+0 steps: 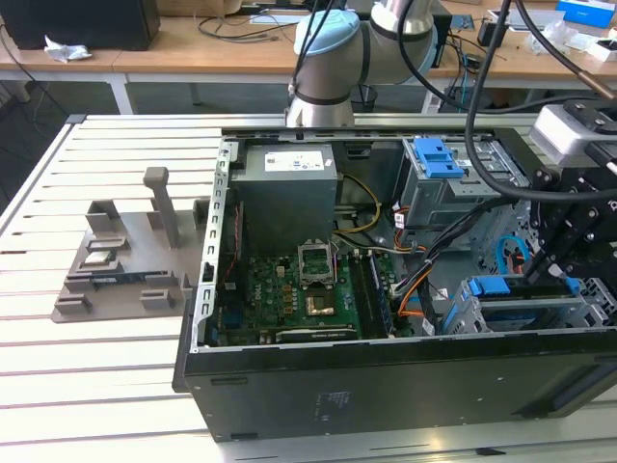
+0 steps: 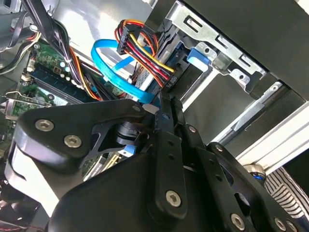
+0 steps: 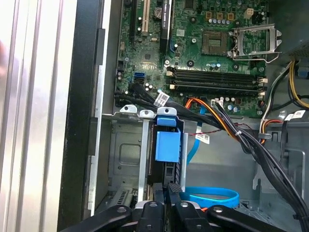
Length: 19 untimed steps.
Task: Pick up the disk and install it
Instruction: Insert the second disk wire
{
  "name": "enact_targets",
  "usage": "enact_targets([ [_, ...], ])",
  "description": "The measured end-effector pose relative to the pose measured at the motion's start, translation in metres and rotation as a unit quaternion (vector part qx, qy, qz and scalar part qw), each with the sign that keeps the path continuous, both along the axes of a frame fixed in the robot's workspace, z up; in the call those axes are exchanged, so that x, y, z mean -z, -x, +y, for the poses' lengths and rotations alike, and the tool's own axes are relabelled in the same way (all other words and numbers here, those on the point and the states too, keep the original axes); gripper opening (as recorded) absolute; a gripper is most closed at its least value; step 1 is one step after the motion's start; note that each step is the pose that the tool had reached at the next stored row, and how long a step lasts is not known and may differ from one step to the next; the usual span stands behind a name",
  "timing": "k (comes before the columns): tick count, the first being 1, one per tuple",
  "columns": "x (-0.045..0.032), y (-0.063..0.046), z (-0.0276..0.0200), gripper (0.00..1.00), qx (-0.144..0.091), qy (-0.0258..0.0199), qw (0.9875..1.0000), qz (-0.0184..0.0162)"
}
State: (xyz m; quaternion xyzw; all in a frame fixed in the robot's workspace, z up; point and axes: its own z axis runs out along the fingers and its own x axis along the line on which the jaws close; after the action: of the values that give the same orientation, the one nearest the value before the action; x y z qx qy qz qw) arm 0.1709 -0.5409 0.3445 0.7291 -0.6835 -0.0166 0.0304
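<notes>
The arm reached down into the open computer case (image 1: 386,376) at the exterior view's right, the end effector (image 3: 169,189) standing closed, its fingertips at the end of the disk (image 3: 166,145). The disk sat upright in the drive cage (image 3: 140,145) near the case wall, blue carrier frame showing. Beyond lay the motherboard (image 1: 289,299), then the grey power-supply box (image 1: 289,188). The case rested on the slatted table (image 1: 96,386).

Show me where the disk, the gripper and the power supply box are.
disk (image 3: 167,145): first wrist view, blue carrier face.
gripper (image 3: 169,189): first wrist view, between fingertips.
power supply box (image 1: 286,198): exterior view, grey side.
</notes>
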Motion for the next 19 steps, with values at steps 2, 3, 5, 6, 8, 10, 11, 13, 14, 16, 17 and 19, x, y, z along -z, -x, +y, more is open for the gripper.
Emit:
enact_targets([
  [2, 0.0003, 0.0, 0.0009, 0.16, 0.0, -0.0002, 1.0, 0.0],
  [3, 0.0006, 0.0, 0.0016, 0.16, 0.0, -0.0003, 1.0, -0.0001],
  [5, 0.0014, 0.0, 0.0027, 0.16, 0.0, -0.0004, 1.0, 0.0],
  [6, 0.0019, 0.0, 0.0035, 0.16, 0.0, -0.0008, 1.0, 0.0],
  [8, 0.002, 0.0, 0.0041, 0.16, 0.0, -0.0007, 1.0, 0.0],
  [10, 0.0025, 0.0, 0.0047, 0.16, 0.0, -0.0007, 1.0, 0.0],
  [11, 0.0026, -0.0001, 0.0048, 0.16, 0.0, -0.0006, 1.0, 0.0],
  [13, 0.0032, 0.0, 0.0049, 0.16, 0.0, -0.0004, 1.0, 0.0],
  [14, 0.0034, 0.0, 0.0049, 0.16, 0.0, -0.0003, 1.0, 0.0],
  [16, 0.0036, -0.0001, 0.0049, 0.16, 0.0, -0.0005, 1.0, 0.0],
  [17, 0.0037, 0.0, 0.0049, 0.16, 0.0, -0.0006, 1.0, 0.0],
  [19, 0.0042, 0.0, 0.0049, 0.17, 0.0, -0.0011, 1.0, 0.0],
])
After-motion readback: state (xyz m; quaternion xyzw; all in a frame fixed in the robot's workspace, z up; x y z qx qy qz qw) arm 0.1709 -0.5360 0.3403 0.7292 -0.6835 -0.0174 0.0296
